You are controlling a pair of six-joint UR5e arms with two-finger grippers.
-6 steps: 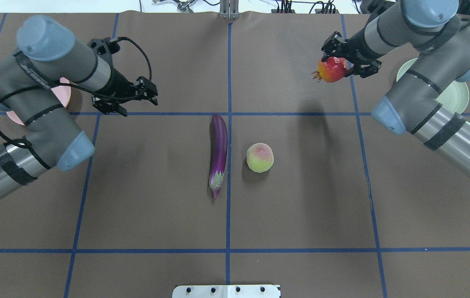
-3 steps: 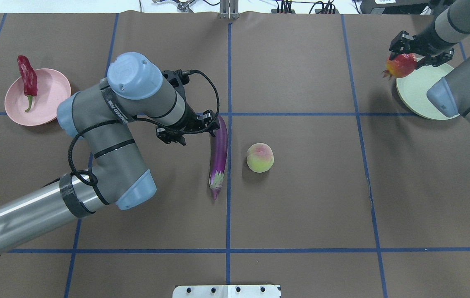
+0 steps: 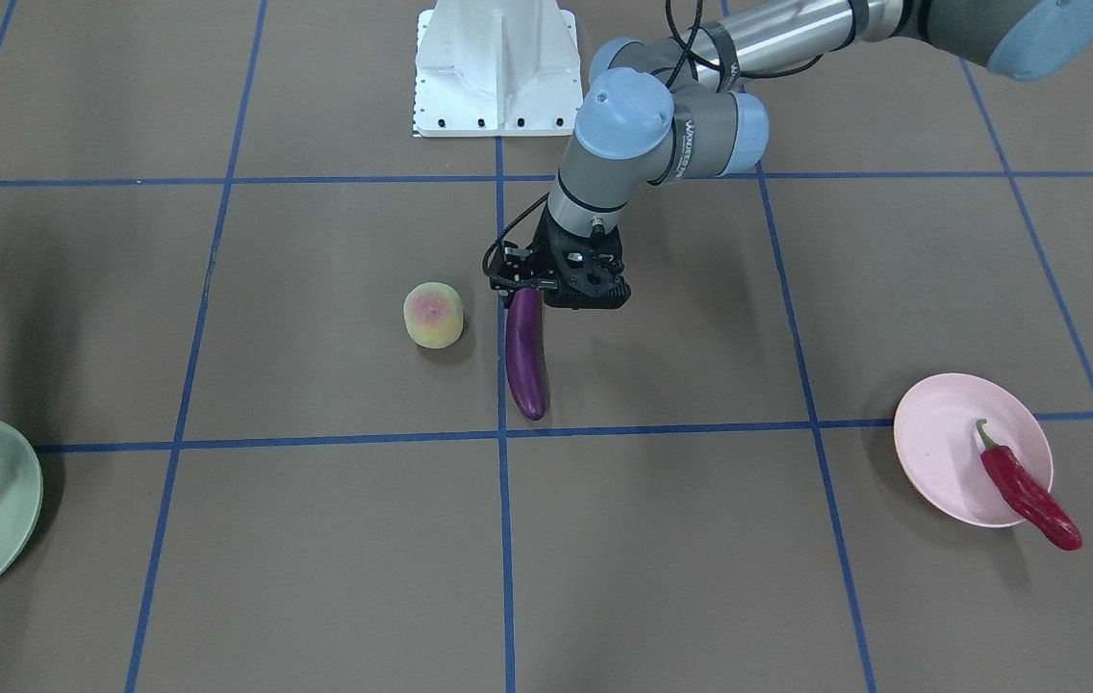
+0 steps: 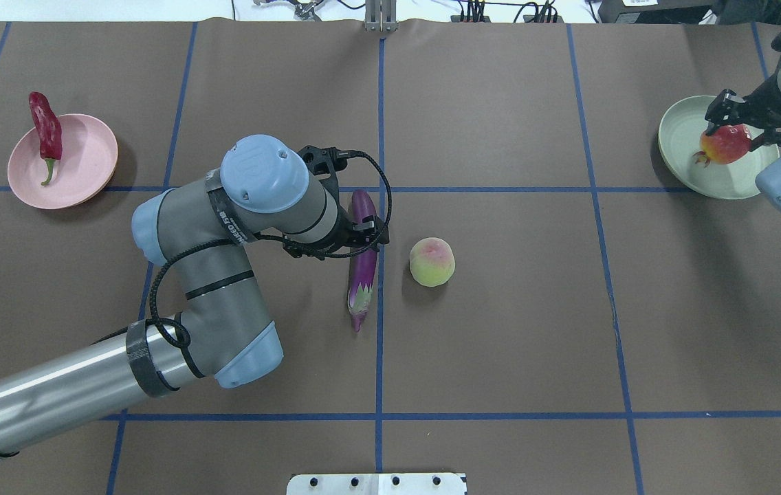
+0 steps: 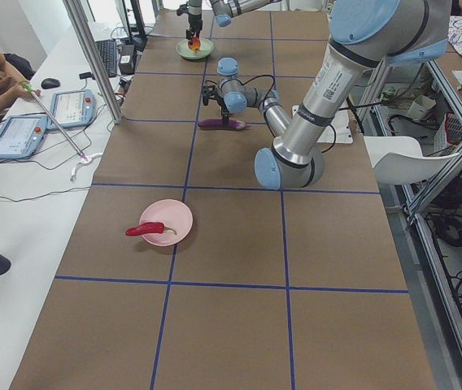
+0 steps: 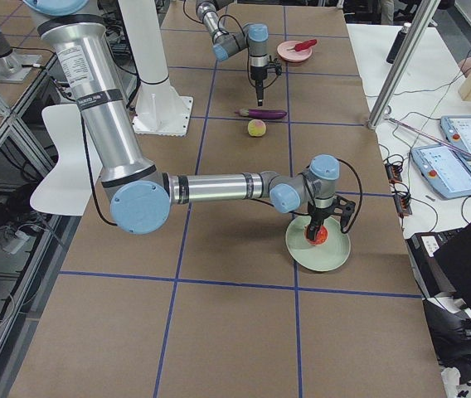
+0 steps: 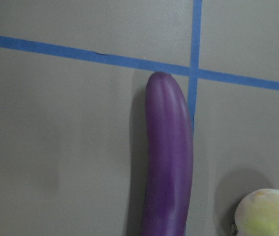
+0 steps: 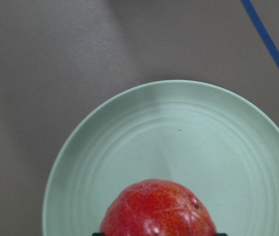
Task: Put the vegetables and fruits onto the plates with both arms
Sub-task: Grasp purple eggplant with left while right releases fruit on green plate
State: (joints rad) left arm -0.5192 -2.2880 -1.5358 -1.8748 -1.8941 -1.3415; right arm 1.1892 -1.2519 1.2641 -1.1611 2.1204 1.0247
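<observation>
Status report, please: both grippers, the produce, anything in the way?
Left gripper open, low over eggplant, not lifted. Right gripper shut on red fruit, over green plate. Chili on pink plate; pale fruit beside eggplant.

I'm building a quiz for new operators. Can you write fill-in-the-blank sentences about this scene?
1. The pink plate holds the ____.
2. The right end effector grips the red-orange fruit over the ____.
3. The left end effector hovers above the ____.
4. The yellow-green fruit rests on the ____, on no plate.
Missing words: chili pepper; mint green plate; eggplant; table.
</observation>
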